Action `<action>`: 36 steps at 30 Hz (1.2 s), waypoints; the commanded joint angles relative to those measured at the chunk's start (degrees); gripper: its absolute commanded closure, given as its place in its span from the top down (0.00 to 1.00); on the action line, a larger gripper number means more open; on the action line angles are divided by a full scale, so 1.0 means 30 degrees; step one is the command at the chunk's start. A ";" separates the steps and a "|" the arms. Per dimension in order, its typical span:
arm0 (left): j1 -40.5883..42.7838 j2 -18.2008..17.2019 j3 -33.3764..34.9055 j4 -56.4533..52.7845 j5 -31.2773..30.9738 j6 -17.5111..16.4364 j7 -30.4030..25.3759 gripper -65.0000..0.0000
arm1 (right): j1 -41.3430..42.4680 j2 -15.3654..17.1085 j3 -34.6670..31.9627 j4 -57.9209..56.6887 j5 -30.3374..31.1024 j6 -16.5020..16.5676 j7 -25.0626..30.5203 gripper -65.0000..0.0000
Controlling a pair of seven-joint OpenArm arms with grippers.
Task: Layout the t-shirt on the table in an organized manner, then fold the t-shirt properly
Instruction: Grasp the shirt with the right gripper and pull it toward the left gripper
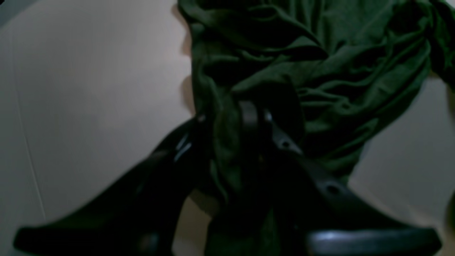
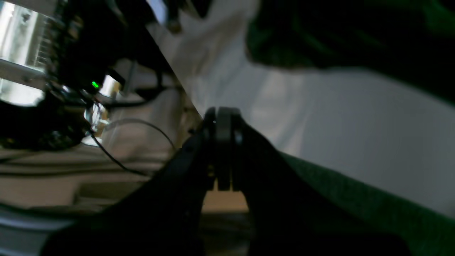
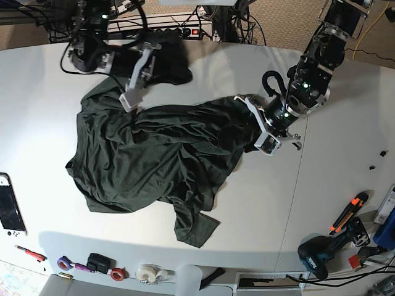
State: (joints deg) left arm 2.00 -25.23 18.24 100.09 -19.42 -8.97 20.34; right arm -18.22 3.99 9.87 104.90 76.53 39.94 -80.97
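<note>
Around the table (image 3: 203, 68) edges we see tape rolls (image 3: 146, 273), a drill (image 3: 321, 250) and a console (image 3: 9, 209), all well apart from the rumpled t-shirt (image 3: 154, 160) at centre. Our left gripper (image 3: 262, 132) pinches its right edge; our right gripper (image 3: 133, 89), jaws together, moves above the upper left. Bare table lies right.

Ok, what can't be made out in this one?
- Left gripper tips: left wrist view, buried in t-shirt folds; dark, blurred.
- Right gripper: whether cloth is pinched; right wrist view too dark.
- Shirt collar: base view, hidden by bunched fabric and right arm.
</note>
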 commanded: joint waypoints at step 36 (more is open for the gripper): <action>-0.0459 -0.0124 -0.0138 0.0299 0.0058 0.0058 -0.0656 0.22 | 0.2266 -0.3286 -0.8524 0.0335 -1.1519 0.0019 0.3235 0.00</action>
State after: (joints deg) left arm 1.76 -25.23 18.20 100.12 -19.11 -8.80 19.86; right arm -11.92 -5.41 -15.51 104.90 40.36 39.68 -72.53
